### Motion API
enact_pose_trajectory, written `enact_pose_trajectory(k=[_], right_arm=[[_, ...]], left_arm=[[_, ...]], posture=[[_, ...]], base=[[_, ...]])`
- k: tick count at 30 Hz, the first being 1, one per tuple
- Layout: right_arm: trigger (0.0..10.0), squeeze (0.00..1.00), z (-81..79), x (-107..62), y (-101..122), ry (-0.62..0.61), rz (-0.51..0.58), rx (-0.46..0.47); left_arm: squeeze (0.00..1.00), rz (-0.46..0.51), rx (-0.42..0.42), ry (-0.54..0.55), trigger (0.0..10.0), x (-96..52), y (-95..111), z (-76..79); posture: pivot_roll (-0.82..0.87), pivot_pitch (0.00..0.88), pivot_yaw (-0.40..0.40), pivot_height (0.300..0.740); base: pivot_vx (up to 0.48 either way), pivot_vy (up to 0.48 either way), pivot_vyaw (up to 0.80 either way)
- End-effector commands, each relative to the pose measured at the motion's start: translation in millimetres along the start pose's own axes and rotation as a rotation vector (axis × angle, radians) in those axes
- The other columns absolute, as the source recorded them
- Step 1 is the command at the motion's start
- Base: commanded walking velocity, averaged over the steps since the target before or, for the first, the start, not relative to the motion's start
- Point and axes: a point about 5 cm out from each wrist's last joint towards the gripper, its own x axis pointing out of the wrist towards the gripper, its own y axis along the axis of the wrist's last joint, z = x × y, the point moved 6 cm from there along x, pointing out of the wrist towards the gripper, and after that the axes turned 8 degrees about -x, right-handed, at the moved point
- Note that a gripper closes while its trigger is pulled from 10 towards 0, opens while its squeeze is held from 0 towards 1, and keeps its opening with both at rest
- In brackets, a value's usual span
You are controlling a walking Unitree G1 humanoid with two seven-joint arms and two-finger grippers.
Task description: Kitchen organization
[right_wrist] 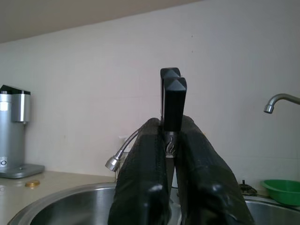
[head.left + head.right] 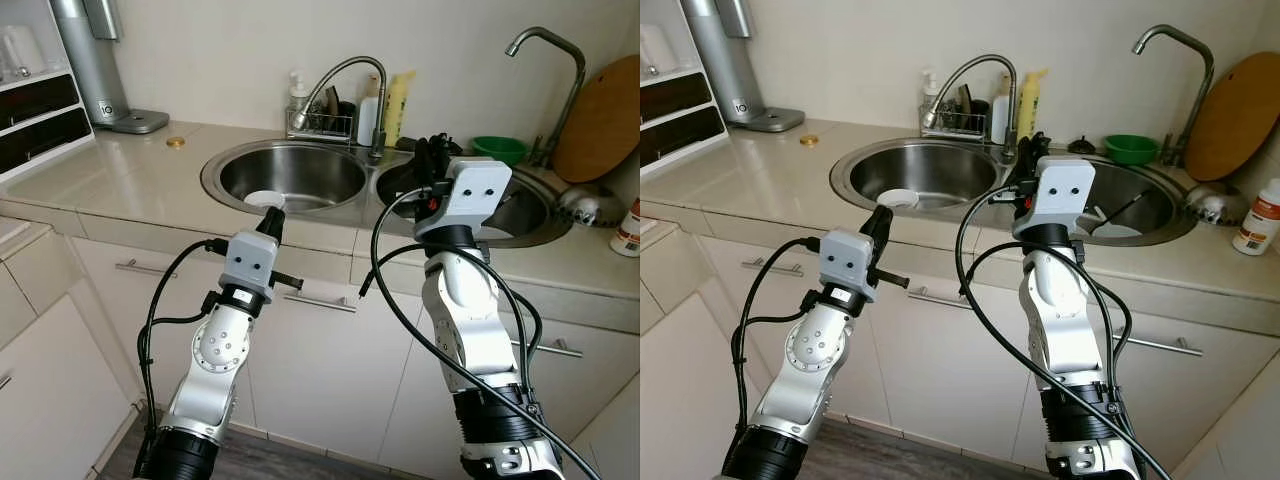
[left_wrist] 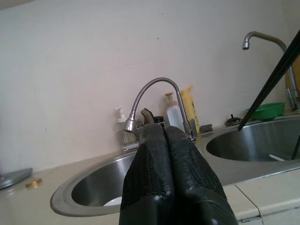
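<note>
Black-handled utensils (image 1: 172, 101), seemingly two, stand upright clamped between the right gripper (image 1: 171, 140) fingers, raised above the right sink (image 2: 530, 215) on a bent arm. Left gripper (image 3: 165, 136) is clenched empty at the left sink (image 2: 290, 175) rim, over the bench (image 2: 110, 170).

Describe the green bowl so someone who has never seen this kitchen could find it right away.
Start at the double steel sink in the beige counter and go to its right basin. Behind that basin, at the foot of the tall curved tap, sits the green bowl. It is the one bright green thing there, left of the round wooden board.
</note>
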Motion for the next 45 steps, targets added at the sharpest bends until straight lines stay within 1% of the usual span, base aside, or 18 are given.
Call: enact_pose_trajectory(k=[1, 17, 27, 45], right_arm=[[10.0, 0.0, 1.1, -0.4, -0.4, -0.007, -0.003, 0.0], [10.0, 0.0, 2.0, -1.9, -5.3, -0.019, -0.019, -0.005], [10.0, 0.0, 6.2, -4.1, -8.1, -0.034, -0.03, -0.011], [10.0, 0.0, 6.9, -4.4, -11.3, -0.038, -0.043, 0.002]], left_arm=[[0.0, 0.003, 0.004, -0.003, 10.0, 1.5, 1.9, -0.6], [0.0, -0.009, 0.006, -0.006, 10.0, 0.0, -1.2, -1.2], [0.0, -0.012, 0.002, -0.012, 10.0, -0.1, -1.9, 0.3], [0.0, -0.018, -0.004, -0.013, 10.0, -0.9, -3.5, 2.5]], posture=[[0.05, 0.0, -0.016, 0.74], [0.06, 0.0, -0.013, 0.74], [0.05, 0.0, -0.009, 0.74], [0.05, 0.0, -0.014, 0.74]], base=[[0.255, 0.0, 0.0], [0.259, 0.0, 0.0], [0.277, 0.0, 0.0], [0.279, 0.0, 0.0]])
